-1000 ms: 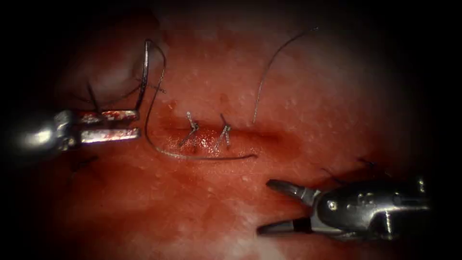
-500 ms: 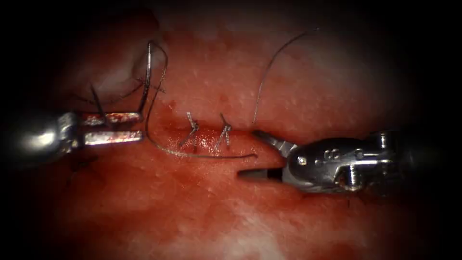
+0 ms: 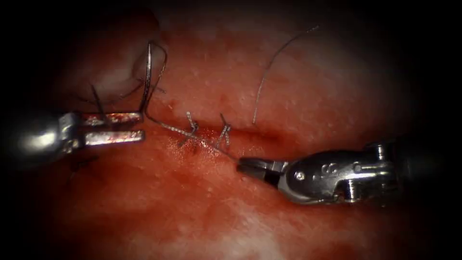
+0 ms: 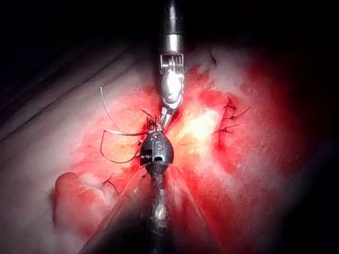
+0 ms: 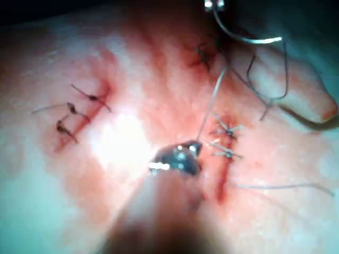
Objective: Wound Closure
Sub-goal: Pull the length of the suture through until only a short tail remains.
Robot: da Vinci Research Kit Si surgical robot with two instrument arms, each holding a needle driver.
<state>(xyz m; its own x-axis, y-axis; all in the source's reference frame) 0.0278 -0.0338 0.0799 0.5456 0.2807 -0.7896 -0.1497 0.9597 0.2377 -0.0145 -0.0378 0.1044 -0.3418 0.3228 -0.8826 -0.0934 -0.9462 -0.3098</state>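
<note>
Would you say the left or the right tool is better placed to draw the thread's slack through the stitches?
Probably the right tool: its jaws are shut on the thread just below the cut, with the strand running straight to them. The left tool holds the needle near one end, clear of the tissue.

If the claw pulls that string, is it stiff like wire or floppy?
Probably floppy: the thread runs straight only where the right tool grips it, and curls loosely near the needle. It looks thin, so likely light.
</note>
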